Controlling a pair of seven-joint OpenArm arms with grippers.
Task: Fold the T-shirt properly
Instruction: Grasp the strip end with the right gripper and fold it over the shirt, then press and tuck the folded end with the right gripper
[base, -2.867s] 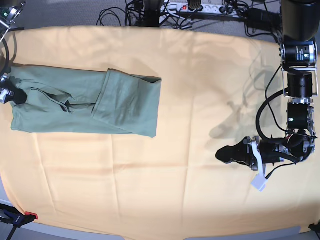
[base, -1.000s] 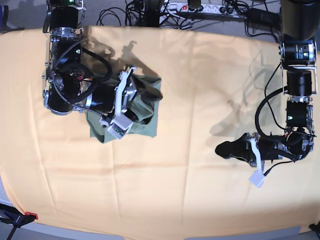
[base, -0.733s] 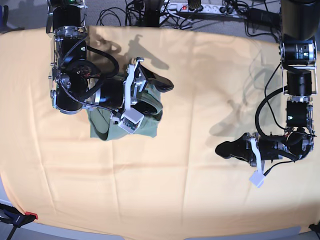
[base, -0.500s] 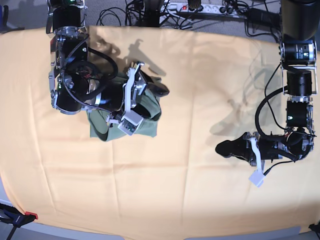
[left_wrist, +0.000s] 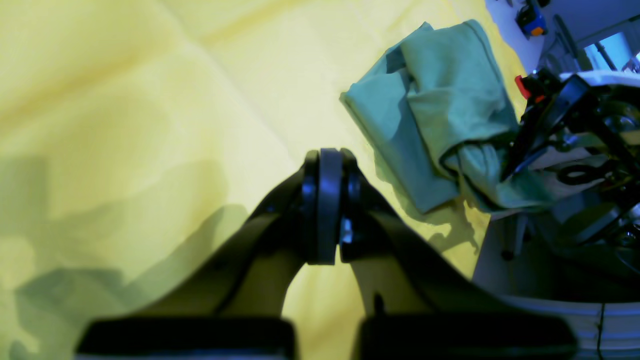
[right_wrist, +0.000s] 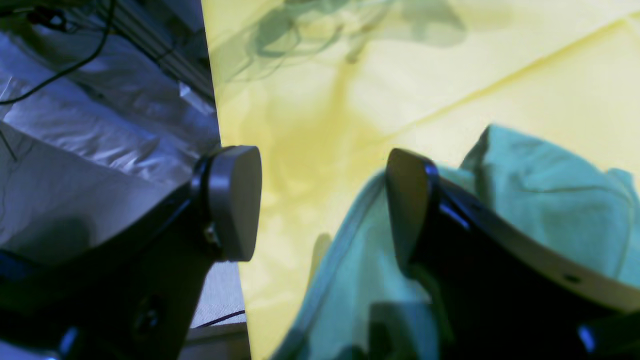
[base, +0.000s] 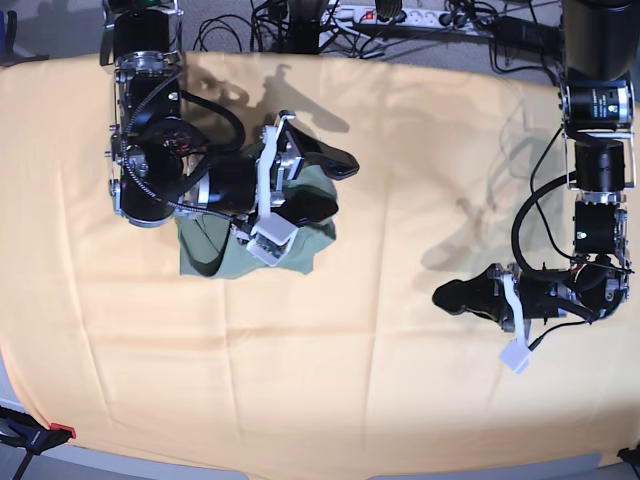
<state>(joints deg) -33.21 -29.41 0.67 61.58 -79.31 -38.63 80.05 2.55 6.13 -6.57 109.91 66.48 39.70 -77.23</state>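
Orange-yellow cloth (base: 400, 150) covers the whole surface, creased in a few long lines, with cables and a power strip (base: 400, 15) along the far edge. On the left half of the base view the sage-green T-shirt (base: 215, 255) lies bunched into a compact folded pile, partly hidden beneath the right arm. That arm's right gripper (base: 325, 185) sits at the pile's right-hand edge with its jaws spread wide; the right wrist view shows one finger over bare cloth and the other above the green fabric (right_wrist: 545, 200), nothing clamped between them. Well apart, on the other side of the surface, the left gripper (base: 447, 298) hovers well above bare cloth, fingers (left_wrist: 322, 200) pressed together and holding nothing, pointing toward the T-shirt.
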